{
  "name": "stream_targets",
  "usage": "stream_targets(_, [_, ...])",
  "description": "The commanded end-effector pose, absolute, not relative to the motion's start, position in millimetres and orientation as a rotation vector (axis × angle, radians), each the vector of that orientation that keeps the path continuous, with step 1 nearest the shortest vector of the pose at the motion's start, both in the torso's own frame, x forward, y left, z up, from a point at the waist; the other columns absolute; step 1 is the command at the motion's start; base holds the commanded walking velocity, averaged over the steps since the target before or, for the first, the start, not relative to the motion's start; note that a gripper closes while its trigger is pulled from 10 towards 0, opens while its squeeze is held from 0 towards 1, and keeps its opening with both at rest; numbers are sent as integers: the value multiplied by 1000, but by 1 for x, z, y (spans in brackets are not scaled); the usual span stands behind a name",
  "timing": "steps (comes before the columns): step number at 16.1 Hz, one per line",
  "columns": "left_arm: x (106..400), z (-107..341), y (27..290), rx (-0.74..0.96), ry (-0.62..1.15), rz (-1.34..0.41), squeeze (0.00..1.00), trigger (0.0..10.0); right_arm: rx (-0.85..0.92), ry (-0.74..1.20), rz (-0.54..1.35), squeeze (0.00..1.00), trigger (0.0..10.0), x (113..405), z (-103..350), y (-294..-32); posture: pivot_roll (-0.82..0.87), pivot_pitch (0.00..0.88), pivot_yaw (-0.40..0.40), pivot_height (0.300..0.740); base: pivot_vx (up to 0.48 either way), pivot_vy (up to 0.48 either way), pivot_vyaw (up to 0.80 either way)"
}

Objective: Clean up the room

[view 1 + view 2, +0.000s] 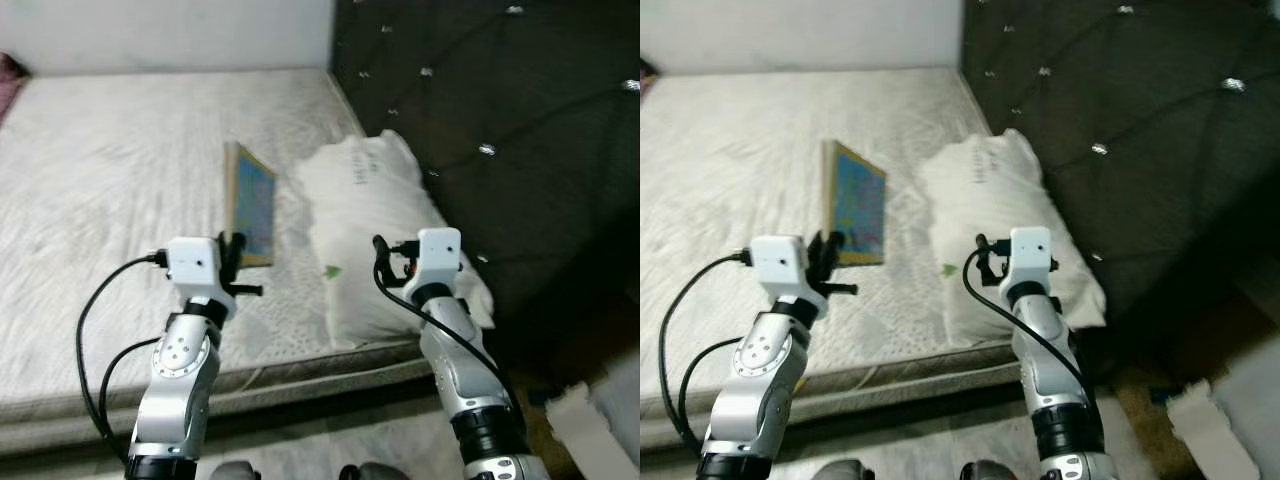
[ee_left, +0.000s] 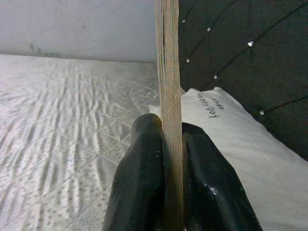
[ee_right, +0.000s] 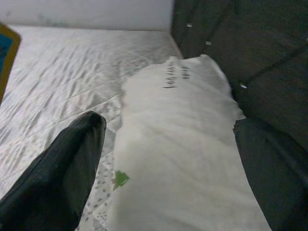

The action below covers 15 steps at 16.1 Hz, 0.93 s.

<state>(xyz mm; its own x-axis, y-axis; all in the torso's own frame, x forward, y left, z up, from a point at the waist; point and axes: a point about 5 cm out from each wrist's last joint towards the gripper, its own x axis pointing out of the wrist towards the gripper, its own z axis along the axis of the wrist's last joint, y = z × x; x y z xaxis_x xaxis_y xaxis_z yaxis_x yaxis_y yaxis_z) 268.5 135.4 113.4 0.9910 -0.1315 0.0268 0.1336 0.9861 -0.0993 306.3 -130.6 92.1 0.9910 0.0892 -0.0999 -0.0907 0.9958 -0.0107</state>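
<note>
left gripper (image 2: 172,159) pinches a book (image 1: 251,203) upright over the mattress (image 1: 100,180). at 3 o'clock, right gripper (image 1: 385,262) hovers above a pillow (image 1: 370,210); finger state unclear.

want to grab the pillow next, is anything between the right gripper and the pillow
Nothing visible. The right gripper hangs over the white pillow on the mattress; the book is off to its left, in the left gripper.
</note>
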Motion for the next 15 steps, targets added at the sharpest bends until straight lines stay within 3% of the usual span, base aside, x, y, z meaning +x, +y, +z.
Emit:
stream_targets(1, [267, 123, 138, -98, -62, -127, 0, 10000, -21, 79, 90, 0, 10000, 306, 96, -131, 108, 0, -17, 740, 0, 0, 800])
stream_targets(6, [272, 124, 135, -98, -63, -148, 0, 10000, -33, 87, 65, 0, 10000, 305, 94, -138, 96, 2, -10, 740, 0, 0, 0])
stream_targets(10, [273, 125, 135, -97, -66, -150, 0, 10000, -40, 77, 87, 0, 10000, 307, 95, -133, 102, 0, -14, 740, 0, 0, 800])
stream_targets(15, [274, 127, 134, -94, -84, -161, 0, 10000, -45, 80, 72, 0, 10000, 311, 96, -135, 101, 0, -15, 740, 0, 0, 0])
